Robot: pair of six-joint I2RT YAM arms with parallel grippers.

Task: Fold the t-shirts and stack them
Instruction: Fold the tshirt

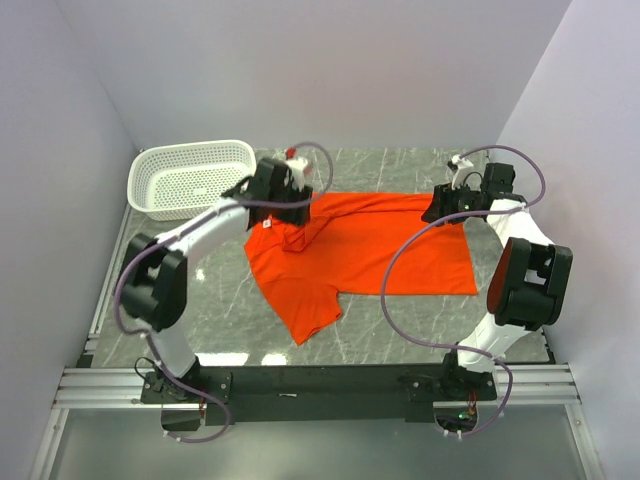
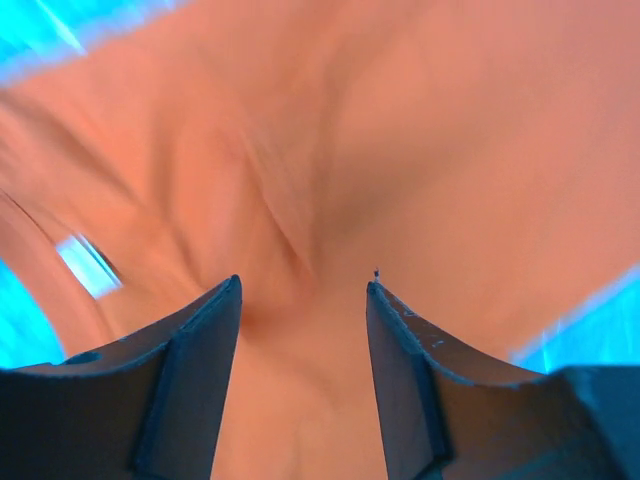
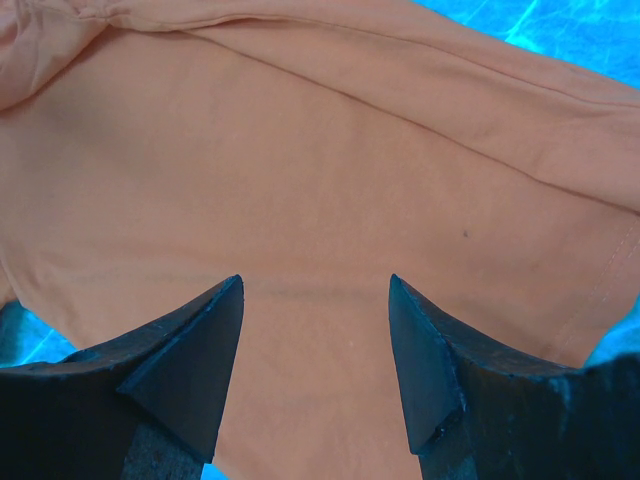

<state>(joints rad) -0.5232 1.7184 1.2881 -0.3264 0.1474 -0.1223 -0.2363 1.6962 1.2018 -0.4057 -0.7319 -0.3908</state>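
One bright orange-red t-shirt (image 1: pixel 370 250) lies spread on the marble table, with a sleeve pointing toward the near edge. My left gripper (image 1: pixel 298 213) hangs over its rumpled upper left part. In the left wrist view the left gripper (image 2: pixel 303 285) is open, and blurred orange cloth (image 2: pixel 400 130) lies under the gap with nothing pinched. My right gripper (image 1: pixel 438 212) sits over the shirt's far right corner. In the right wrist view the right gripper (image 3: pixel 315 280) is open above smooth cloth (image 3: pixel 300 180), close to a folded edge.
A white perforated basket (image 1: pixel 190 178) stands at the back left, just left of my left arm. Walls close in the table on the left, back and right. A metal rail (image 1: pixel 320 385) with both arm bases runs along the near edge.
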